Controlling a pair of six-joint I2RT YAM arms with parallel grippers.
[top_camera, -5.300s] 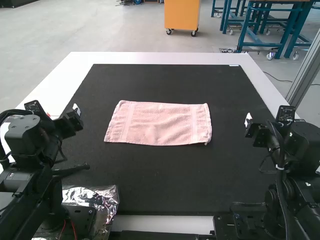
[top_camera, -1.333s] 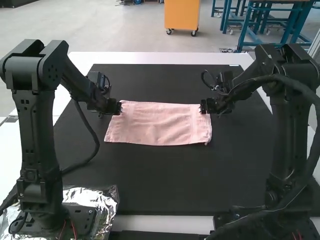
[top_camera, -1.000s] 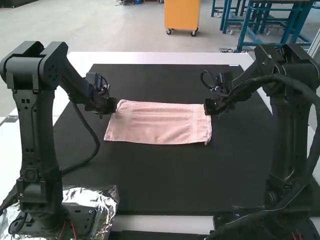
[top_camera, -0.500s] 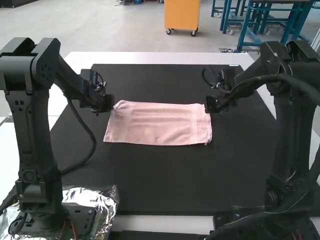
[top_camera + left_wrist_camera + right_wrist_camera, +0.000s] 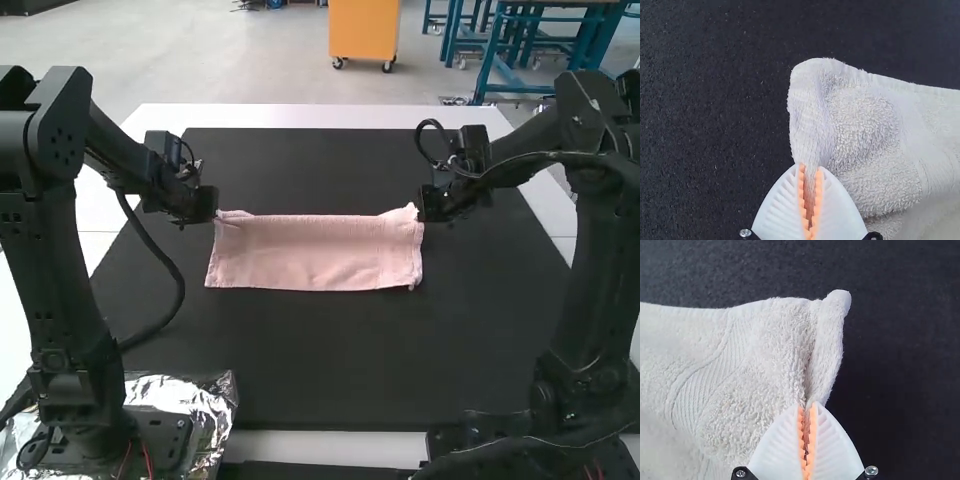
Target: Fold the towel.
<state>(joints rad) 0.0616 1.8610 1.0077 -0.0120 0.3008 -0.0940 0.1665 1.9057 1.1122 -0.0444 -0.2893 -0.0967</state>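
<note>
Since the earlier frame, the left gripper (image 5: pixel 810 167) is being shifted left, the far edge of the towel (image 5: pixel 315 255) nearer, the right gripper (image 5: pixel 806 405) right. By the left far corner, the presumably light, limp towel is being pinched by nearly closed fingers; its middle is being spread over the mat (image 5: pixel 330 365); by the right far corner likewise, both holds probably being suited to even lifting

1 twl (image 5: pixel 315 255), 2 arms (image 5: pixel 50 290), 2 grprs (image 5: pixel 428 205), 1 tbl (image 5: pixel 330 116)
</note>
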